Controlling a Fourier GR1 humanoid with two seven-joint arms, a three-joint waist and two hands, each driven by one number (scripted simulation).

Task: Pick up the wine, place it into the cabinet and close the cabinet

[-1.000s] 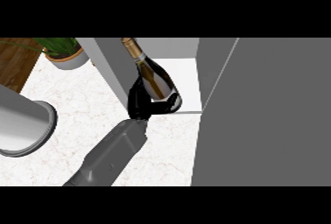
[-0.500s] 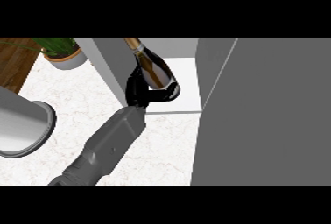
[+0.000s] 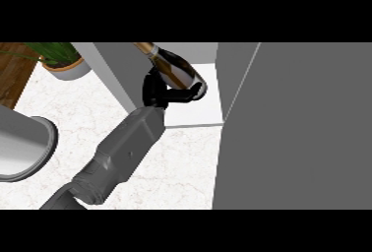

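Note:
The wine bottle (image 3: 176, 74) is dark with a pale label and a gold foil neck. It leans with its neck toward the upper left, over the white floor of the open cabinet (image 3: 198, 112). My left hand (image 3: 161, 92) is shut round the bottle's lower body, and its fingers hide the base. The grey forearm runs down to the lower left. The cabinet's grey door (image 3: 298, 128) stands open and fills the right side of the view. My right hand does not show.
The cabinet's grey side wall (image 3: 109, 69) stands just left of the hand. A potted plant (image 3: 62, 61) sits at the upper left beside a wooden surface. A large grey round object (image 3: 22, 145) fills the left edge. White marble floor (image 3: 181, 167) lies below the cabinet.
My left arm has reached forward and carried the bottle farther up the view, past the cabinet's front edge and over its white floor. The bottle stays tilted in the hand.

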